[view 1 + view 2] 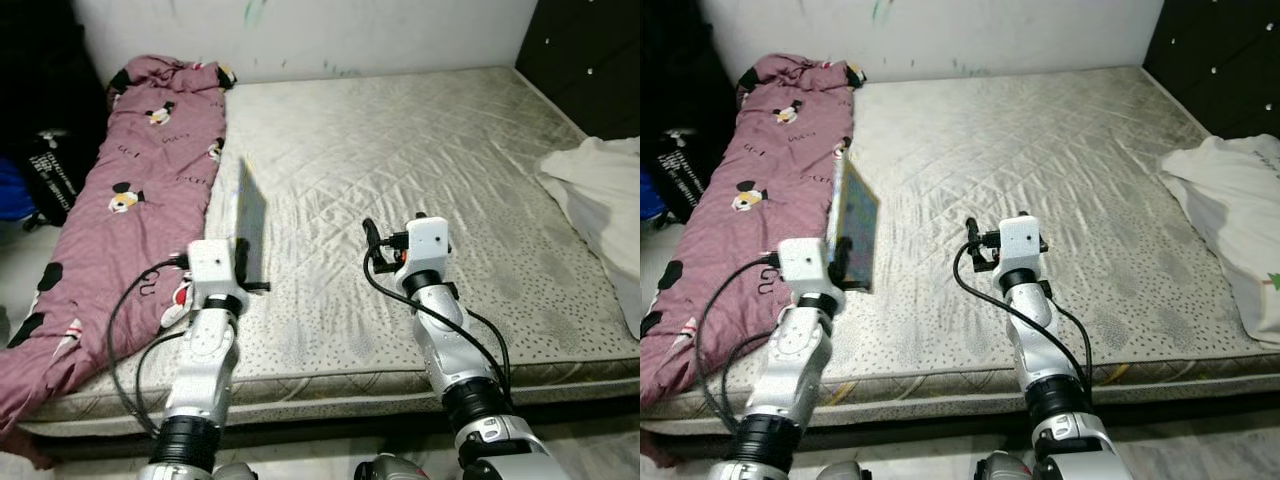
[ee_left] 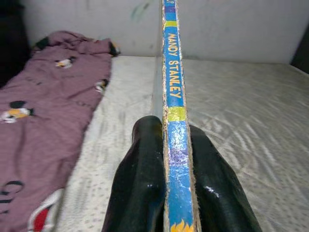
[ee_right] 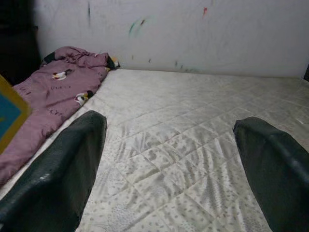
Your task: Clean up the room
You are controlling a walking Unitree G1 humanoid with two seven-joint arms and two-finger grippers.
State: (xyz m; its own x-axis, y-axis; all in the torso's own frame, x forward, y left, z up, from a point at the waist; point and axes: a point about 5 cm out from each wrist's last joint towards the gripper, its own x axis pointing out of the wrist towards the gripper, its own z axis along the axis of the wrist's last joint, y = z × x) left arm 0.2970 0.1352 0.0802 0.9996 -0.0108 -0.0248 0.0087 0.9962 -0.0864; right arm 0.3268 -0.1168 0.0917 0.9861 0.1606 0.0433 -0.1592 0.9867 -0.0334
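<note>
a bare quilted mattress (image 1: pixel 400 170) spreads across the middle of the head views, with a scribbled white wall (image 1: pixel 330 30) along the top. in the lower left of the frame the left gripper (image 2: pixel 176 145) holds a thin picture book (image 1: pixel 855 228) upright on its edge above the mattress, both black fingers pressed flat against its sides. the right eye view shows the book's blue cover face, while the left eye view catches it nearly edge on. the left wrist view adds what neither head view gives: the worn blue spine with the words "mandy stanley" running up the centre of the picture. a pink blanket (image 1: pixel 140 190) printed with cartoon mice lies along the left side of the bed, reaching the upper left corner, just beside the book. the right gripper (image 3: pixel 169 159) hovers at the lower centre over the mattress, its fingers (image 3: pixel 63 169) spread wide with nothing between them, as the right wrist view makes plain. a crumpled white cloth (image 1: pixel 600 200) sits at the right edge, below a dark cabinet (image 1: pixel 590 60) in the upper right. a black bag (image 1: pixel 55 175) rests at the far left
</note>
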